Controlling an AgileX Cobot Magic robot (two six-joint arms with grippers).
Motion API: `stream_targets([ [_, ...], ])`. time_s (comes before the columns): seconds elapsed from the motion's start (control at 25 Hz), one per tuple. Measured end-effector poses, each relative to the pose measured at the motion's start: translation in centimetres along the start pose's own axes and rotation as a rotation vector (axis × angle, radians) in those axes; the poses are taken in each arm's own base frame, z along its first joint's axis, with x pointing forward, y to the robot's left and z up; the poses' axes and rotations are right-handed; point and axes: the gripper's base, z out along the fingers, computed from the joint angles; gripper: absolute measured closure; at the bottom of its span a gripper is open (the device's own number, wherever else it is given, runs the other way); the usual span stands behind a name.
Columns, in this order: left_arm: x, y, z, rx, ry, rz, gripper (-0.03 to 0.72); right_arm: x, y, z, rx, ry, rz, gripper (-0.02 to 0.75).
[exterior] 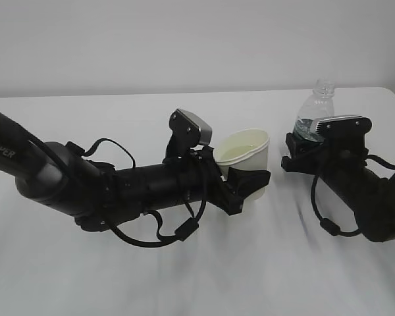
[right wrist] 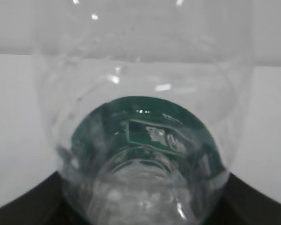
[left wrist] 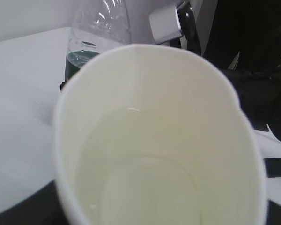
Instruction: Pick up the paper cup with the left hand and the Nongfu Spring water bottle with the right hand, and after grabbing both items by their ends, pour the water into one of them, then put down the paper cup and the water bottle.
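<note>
The white paper cup (exterior: 247, 153) sits upright in my left gripper (exterior: 249, 179), which is shut on its lower part well above the table. Clear water (left wrist: 140, 159) lies in the cup (left wrist: 159, 93), whose cream inside fills the left wrist view. To its right the capless Nongfu Spring water bottle (exterior: 318, 105) stands upright, its lower half hidden by my right gripper (exterior: 301, 151), shut on it. In the right wrist view the bottle (right wrist: 140, 84) with its green label (right wrist: 145, 124) sits between dark fingers (right wrist: 23, 208). I cannot make out water inside the bottle.
The white table (exterior: 184, 276) stretches in front of both arms, and a pale wall stands behind it. A gap of about a hand's width separates cup and bottle. The left arm (exterior: 66, 184) lies low across the table's left half.
</note>
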Motion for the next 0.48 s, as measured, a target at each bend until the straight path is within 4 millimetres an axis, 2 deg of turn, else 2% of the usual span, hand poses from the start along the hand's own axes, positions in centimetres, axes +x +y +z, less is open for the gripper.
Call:
stream_targets([
  [0.48, 0.00, 0.00, 0.00, 0.000, 0.000, 0.000, 0.260, 0.00, 0.18, 0.00, -0.019, 0.000, -0.009, 0.237],
])
